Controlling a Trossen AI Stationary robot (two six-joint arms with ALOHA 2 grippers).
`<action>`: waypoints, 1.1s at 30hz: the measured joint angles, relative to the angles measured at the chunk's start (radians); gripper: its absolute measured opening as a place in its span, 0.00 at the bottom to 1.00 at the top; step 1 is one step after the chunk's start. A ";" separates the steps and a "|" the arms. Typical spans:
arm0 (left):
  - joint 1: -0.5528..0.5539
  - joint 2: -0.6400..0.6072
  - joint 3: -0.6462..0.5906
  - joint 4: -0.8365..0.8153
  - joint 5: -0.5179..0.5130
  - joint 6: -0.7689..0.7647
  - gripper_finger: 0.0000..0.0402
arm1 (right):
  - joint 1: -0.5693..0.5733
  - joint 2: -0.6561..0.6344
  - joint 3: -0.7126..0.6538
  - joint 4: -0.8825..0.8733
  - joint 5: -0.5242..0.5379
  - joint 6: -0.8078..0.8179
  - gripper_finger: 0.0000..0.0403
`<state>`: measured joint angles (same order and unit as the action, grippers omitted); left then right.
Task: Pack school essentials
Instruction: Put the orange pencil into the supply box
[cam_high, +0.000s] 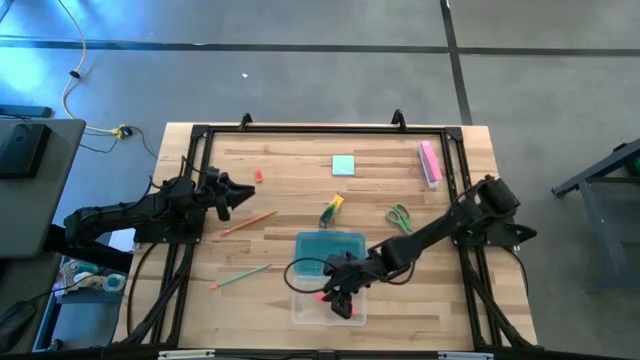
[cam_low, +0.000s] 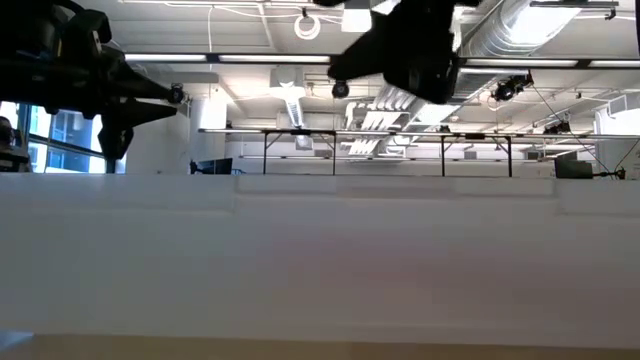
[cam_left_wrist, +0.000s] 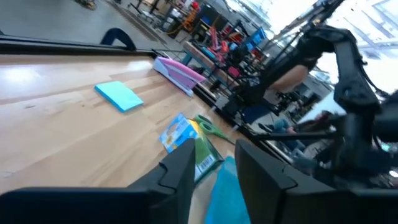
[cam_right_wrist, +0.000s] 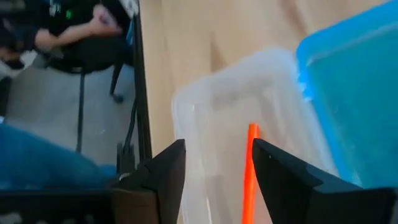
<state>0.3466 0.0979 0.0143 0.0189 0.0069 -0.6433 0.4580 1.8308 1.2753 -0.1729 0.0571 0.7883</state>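
Orange pencil (cam_right_wrist: 251, 177) inside clear box (cam_right_wrist: 211, 118), visible from right wrist and, partly, high view.

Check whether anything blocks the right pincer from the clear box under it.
Nothing visible does. The right pincer hangs open right over the clear box, with an orange pencil already inside.

Low view: bottom two-thirds taken up by a pale blank surface (cam_low: 320, 270) right across the pic, w/ a thin tan strip of table (cam_low: 320, 350) under it. Above that edge, room behind: white ceiling, strip lights, ducting, a long dark-framed bench (cam_low: 390, 150) far back. Left arm (cam_low: 90, 70) comes in upper left, dark, its pointed end aimed right, hanging above the pale edge. Right arm (cam_low: 410, 40) is a dark bulk top centre, cut off by frame top. Fingers not readable on either
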 joint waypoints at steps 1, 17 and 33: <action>0.000 0.000 0.000 0.000 0.012 0.000 0.28 | 0.000 -0.015 0.000 -0.009 0.028 0.001 0.44; 0.000 0.039 0.232 -0.055 0.098 0.227 0.27 | -0.015 -0.394 0.000 -0.350 0.425 0.046 0.44; 0.000 0.445 0.687 -0.864 0.073 0.164 0.27 | -0.123 -0.683 0.000 -0.663 0.605 -0.011 0.44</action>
<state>0.3464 0.5433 0.7014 -0.8451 0.0803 -0.4798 0.3349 1.1475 1.2755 -0.8361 0.6624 0.7769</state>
